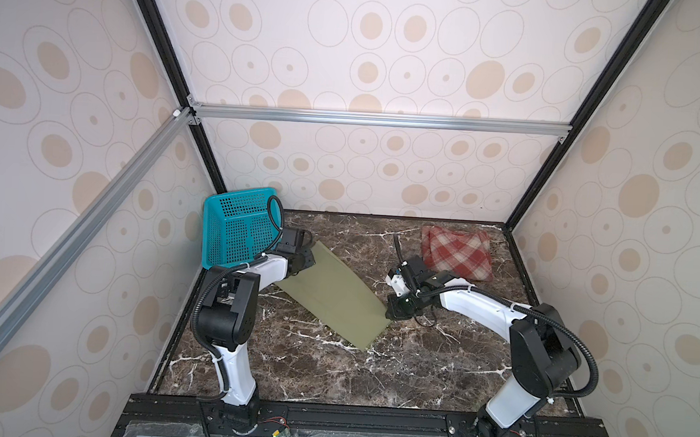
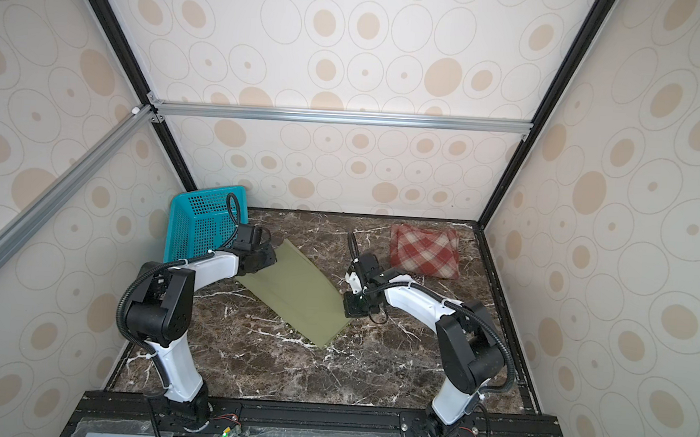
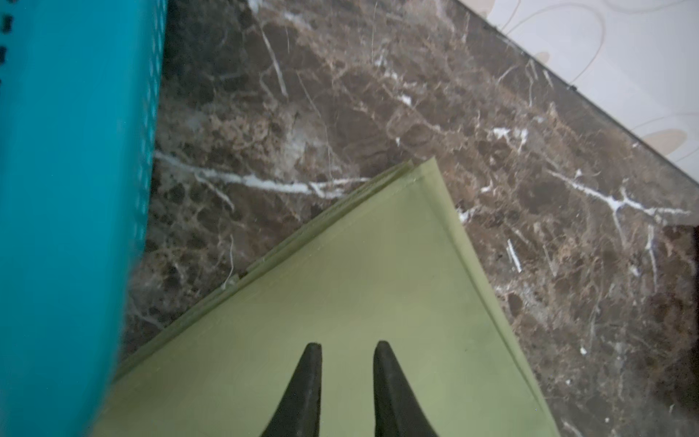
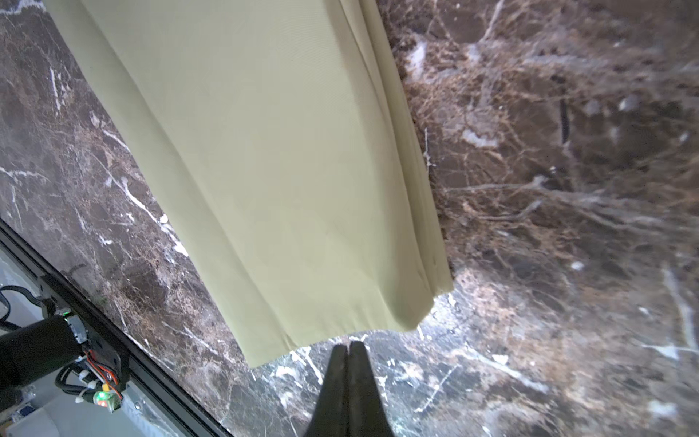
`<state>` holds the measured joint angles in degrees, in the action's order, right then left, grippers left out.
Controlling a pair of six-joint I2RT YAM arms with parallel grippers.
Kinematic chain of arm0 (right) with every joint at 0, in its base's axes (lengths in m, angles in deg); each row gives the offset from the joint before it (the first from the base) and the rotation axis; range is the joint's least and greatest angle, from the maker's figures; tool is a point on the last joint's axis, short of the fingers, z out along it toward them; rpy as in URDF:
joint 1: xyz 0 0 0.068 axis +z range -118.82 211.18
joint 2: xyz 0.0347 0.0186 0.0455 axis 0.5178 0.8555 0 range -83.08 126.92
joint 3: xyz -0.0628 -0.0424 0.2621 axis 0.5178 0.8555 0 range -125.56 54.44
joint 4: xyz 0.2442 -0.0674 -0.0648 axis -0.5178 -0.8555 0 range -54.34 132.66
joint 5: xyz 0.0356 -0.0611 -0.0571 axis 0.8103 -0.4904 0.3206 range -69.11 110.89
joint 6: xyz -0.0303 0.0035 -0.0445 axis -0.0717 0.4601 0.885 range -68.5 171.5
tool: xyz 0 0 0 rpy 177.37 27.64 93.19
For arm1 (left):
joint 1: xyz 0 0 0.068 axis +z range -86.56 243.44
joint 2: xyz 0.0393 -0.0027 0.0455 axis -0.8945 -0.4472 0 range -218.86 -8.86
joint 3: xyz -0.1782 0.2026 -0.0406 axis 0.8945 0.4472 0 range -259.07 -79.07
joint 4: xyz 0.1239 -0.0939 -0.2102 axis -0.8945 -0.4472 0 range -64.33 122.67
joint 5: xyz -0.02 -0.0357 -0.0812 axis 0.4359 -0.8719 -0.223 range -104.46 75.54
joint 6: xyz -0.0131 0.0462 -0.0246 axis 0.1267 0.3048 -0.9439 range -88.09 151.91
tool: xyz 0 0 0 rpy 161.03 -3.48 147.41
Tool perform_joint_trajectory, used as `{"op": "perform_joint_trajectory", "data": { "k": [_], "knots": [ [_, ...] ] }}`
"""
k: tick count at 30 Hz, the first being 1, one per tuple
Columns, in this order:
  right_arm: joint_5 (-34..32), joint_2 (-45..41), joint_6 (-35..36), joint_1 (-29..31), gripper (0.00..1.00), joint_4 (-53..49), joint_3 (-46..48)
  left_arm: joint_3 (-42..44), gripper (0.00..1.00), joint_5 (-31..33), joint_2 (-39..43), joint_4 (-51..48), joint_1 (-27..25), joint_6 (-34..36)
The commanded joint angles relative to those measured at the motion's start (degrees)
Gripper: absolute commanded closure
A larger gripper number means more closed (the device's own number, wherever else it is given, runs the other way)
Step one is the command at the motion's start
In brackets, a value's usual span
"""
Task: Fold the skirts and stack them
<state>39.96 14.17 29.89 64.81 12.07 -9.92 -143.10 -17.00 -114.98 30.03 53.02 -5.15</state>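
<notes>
Overhead, in both top views, the green skirt [image 1: 335, 297] lies flat on the dark marble desk [image 1: 330, 376] as a long folded strip. It runs slantwise from the far left toward the middle. The plaid skirt [image 1: 456, 253] sits folded at the far right, well apart from it. A teal basket [image 1: 235, 229] stands tipped up in the far left corner. The left claw [image 1: 302, 262] is over the strip's far end, beside the basket. The right claw [image 1: 397, 310] is at the strip's right edge, close to its near end.

From the left wrist view, the left claw [image 3: 348, 346] shows two black fingers a narrow gap apart with nothing between them. They are over the green skirt [image 3: 359, 265], near its layered corner; whether they touch the cloth I cannot tell. The basket [image 3: 75, 189] is a blur close alongside.

From the right wrist view, the right claw [image 4: 350, 346] has its tips pressed together and grips nothing. It is over bare desk [image 4: 529, 189], just off the end of the green skirt [image 4: 283, 170].
</notes>
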Motion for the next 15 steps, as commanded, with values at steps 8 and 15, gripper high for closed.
{"op": "perform_joint_trajectory", "data": {
  "k": [8,15],
  "knots": [
    [-1.1,7.3,-5.2,-0.6,1.00,7.3,0.4,7.5,0.83,-0.4,1.1,3.4,-1.2,2.6],
    [-7.4,10.0,-3.5,-3.2,1.00,4.8,-0.7,13.7,0.83,-0.5,5.3,4.5,-2.5,1.6]
  ]
}}
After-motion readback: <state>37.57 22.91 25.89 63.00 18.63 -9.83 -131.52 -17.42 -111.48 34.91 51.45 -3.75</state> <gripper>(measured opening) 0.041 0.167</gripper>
